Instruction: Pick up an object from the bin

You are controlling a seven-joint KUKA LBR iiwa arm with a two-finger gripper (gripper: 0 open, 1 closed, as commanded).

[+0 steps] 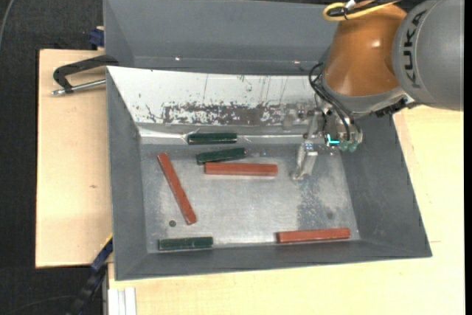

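Claw [304, 162] hangs low over bare floor of bin [251, 206], right of centre; open or closed, I cannot tell. Nearest pick: red bar [241, 169] just left, lying flat mid-bin. I'd straddle its narrow width at mid-length, descend square.

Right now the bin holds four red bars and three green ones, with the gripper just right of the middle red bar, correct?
Not quite. The camera view shows three red bars, not four: the slanted red bar at left, the middle red bar and the front red bar. Three green bars and the gripper just right of the middle one stand.
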